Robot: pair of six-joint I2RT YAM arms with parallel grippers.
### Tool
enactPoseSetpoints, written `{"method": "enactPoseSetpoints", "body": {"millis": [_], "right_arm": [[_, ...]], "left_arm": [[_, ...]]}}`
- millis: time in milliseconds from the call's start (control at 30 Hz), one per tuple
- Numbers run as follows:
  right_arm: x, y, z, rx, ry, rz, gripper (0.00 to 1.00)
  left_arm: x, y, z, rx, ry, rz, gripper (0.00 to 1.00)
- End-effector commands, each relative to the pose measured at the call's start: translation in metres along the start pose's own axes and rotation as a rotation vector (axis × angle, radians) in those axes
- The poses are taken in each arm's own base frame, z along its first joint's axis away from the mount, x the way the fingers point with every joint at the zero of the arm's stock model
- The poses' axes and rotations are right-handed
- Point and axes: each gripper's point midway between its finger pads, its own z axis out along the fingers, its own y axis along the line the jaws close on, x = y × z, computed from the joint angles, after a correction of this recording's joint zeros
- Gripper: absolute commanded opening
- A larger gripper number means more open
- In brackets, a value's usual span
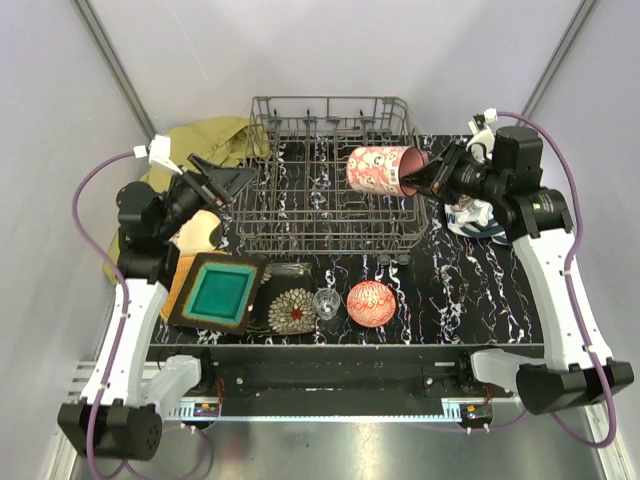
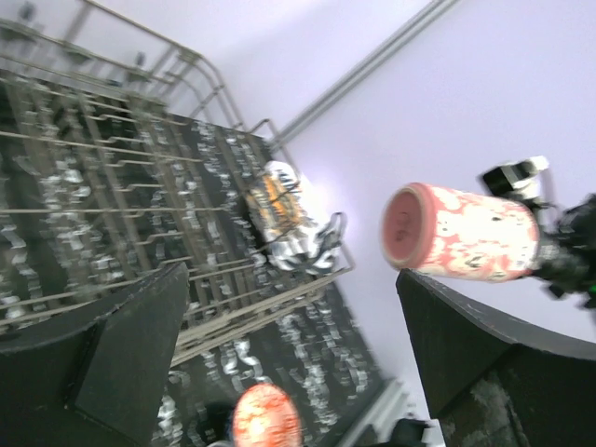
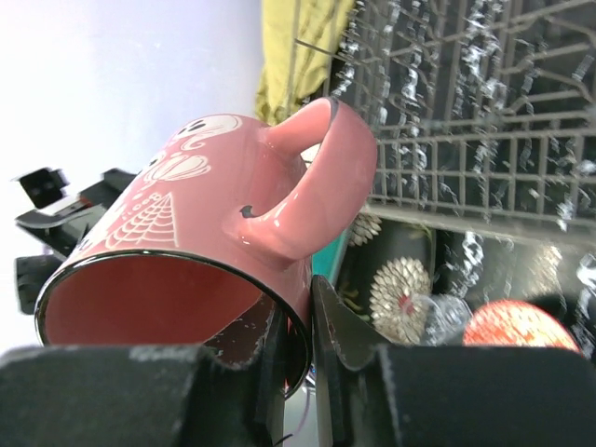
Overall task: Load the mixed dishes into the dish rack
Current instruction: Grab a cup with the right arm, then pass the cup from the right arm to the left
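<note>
My right gripper (image 1: 425, 181) is shut on the rim of the pink cup (image 1: 383, 168), one finger inside and one outside. It holds the cup on its side above the right part of the dish rack (image 1: 320, 240), handle up in the right wrist view (image 3: 186, 242). My left gripper (image 1: 236, 180) hangs open and holds nothing at the rack's left side. In front of the rack lie a teal square plate (image 1: 220, 290), a dark floral plate (image 1: 292, 308), a clear glass (image 1: 326, 302) and a red bowl (image 1: 370, 302). A cream plate (image 1: 200, 232) shows under my left arm.
An olive-yellow cloth (image 1: 215, 140) lies at the rack's back left. A white printed cloth (image 1: 478, 220) sits right of the rack, under my right arm. An orange plate edge (image 1: 176, 285) peeks out beside the teal plate.
</note>
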Motion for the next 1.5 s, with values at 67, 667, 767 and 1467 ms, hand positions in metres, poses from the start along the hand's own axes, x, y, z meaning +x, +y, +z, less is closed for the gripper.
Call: {"method": "enactPoseSetpoints", "body": {"millis": [67, 667, 767, 1467], "right_arm": [[-0.026, 0.063, 0.012, -0.332, -0.030, -0.058, 0.00], [-0.042, 0.075, 0.081, -0.550, -0.101, 0.125, 0.00], [-0.041, 0.078, 0.081, -0.588, -0.112, 0.138, 0.00], [-0.018, 0.096, 0.081, -0.747, -0.015, 0.187, 0.00]], "left_arm": [[-0.011, -0.039, 0.024, 0.186, -0.001, -0.058, 0.99], [-0.025, -0.078, 0.099, 0.253, -0.096, -0.218, 0.99], [-0.019, -0.077, 0.101, 0.258, -0.102, -0.242, 0.99], [-0.002, -0.081, 0.117, 0.289, -0.074, -0.316, 0.99]]}}
